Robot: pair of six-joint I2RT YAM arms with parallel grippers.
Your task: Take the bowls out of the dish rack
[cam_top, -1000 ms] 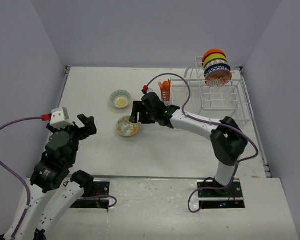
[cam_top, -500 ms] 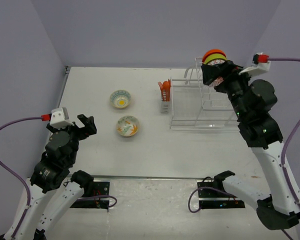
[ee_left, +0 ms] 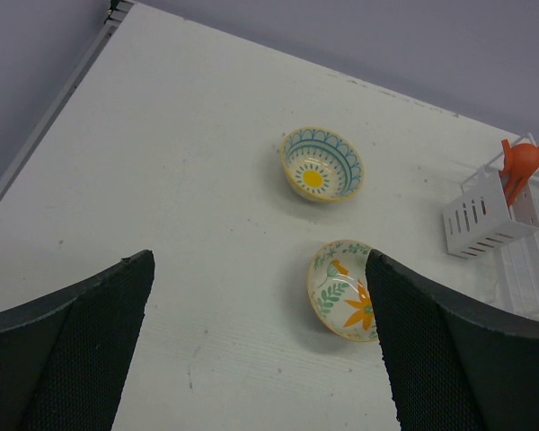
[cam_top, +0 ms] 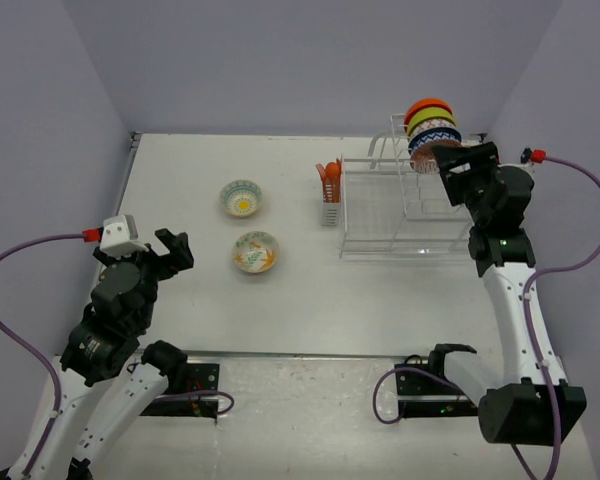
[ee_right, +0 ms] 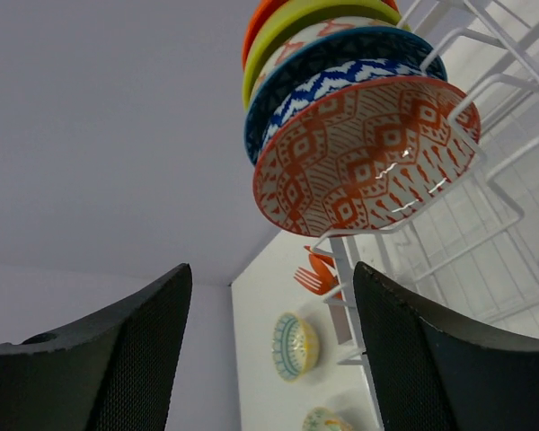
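The white wire dish rack stands at the back right. Several bowls stand on edge in its tall slotted part: orange, yellow-green, blue patterned and red-brown patterned. In the right wrist view the red-brown bowl is nearest, just above and beyond my right gripper, which is open and empty. Its place in the top view is right beside that bowl. Two bowls sit on the table: a yellow-rimmed teal one and a pale floral one. My left gripper is open and empty, near the left.
A utensil holder with orange utensils hangs on the rack's left end. The rack's low tray lies between it and the slotted part. The side wall is close behind my right arm.
My right arm swung from beside the floral bowl at mid-table over to the rack, and now sits open beside the red-brown bowl. The left arm has not moved.
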